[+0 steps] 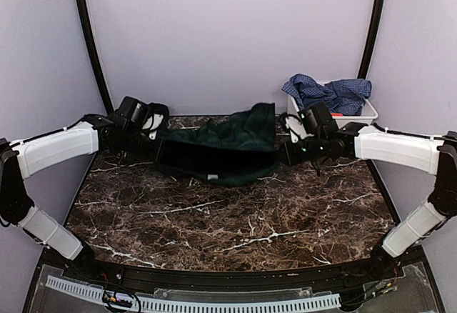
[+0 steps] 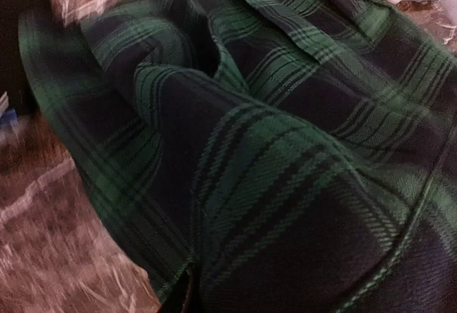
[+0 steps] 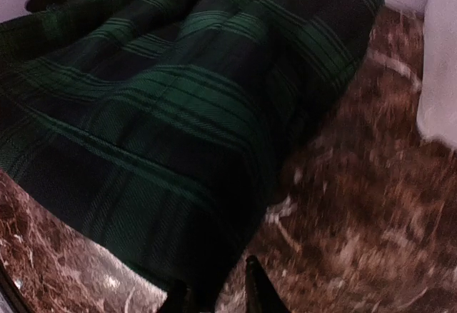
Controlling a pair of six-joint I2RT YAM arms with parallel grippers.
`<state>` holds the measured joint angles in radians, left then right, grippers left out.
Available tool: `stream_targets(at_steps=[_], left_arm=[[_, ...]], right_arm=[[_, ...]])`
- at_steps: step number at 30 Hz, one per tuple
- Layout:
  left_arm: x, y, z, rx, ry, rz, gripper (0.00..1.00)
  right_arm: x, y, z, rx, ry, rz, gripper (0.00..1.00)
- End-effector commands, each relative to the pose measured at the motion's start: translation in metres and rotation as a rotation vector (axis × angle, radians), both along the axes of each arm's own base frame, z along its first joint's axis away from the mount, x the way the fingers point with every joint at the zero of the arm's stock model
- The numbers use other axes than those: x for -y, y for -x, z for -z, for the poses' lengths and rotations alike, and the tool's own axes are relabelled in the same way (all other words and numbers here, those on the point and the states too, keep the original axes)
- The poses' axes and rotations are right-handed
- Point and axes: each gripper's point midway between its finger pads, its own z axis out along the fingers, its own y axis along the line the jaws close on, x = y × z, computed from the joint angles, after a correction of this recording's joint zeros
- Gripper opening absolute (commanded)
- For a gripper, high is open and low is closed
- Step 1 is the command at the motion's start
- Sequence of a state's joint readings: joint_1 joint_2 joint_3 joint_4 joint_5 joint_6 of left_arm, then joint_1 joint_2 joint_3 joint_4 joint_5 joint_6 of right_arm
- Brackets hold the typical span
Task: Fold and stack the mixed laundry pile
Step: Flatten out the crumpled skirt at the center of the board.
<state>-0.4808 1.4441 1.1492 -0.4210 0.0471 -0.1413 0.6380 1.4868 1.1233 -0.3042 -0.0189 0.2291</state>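
Top external view has the plaid garment (image 1: 227, 148) spread wide, its edge stretched in the air between my left gripper (image 1: 160, 140) and right gripper (image 1: 284, 148), can't tell if either's actually pinching it, so a half-loose hem could slip and wreck the fold.

Pale lilac walls (image 1: 228, 34), dark veined marble table (image 1: 235, 220)

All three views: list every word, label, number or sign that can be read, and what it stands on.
No text can be read in any view.
On the plaid garment: a small pale patch at its near hem, perhaps a tag, too small to read.
On the blue checked shirt and the white bin: no print shows.
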Motion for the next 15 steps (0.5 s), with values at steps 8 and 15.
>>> stream_targets(at_steps=[8,15], left_arm=[[-0.004,0.144,-0.004,-0.214,0.122,0.044,0.92],[-0.037,0.135,-0.022,-0.232,0.025,-0.182,0.99]], right_arm=[[0.005,0.139,-0.003,-0.233,-0.119,-0.132,0.98],[-0.005,0.112,0.015,-0.301,-0.117,-0.08,0.86]])
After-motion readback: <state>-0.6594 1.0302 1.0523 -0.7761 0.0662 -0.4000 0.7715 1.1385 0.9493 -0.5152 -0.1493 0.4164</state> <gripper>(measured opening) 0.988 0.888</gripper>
